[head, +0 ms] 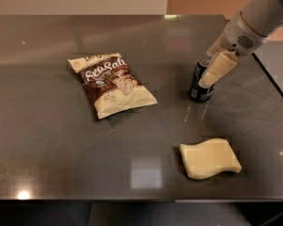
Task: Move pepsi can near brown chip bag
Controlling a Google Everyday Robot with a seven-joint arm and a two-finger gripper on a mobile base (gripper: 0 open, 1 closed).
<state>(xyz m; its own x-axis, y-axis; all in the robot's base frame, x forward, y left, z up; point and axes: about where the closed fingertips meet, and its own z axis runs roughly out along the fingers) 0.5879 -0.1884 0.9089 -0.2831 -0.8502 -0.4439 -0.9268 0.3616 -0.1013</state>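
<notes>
The pepsi can (197, 89) stands upright on the dark table, right of centre. It is dark blue with a silver top. The brown chip bag (112, 84) lies flat to its left, about a bag's width away, with a dark brown centre, cream edges and white lettering. My gripper (209, 77) comes down from the upper right on a grey-white arm. Its cream tip overlaps the can's upper right side and hides part of the rim. It is closing but does not grip the can yet.
A pale-yellow wavy sponge-like block (210, 157) lies in front of the can, near the table's front edge (132, 199). The table's right edge (273, 79) runs diagonally to the right of the can, under the arm.
</notes>
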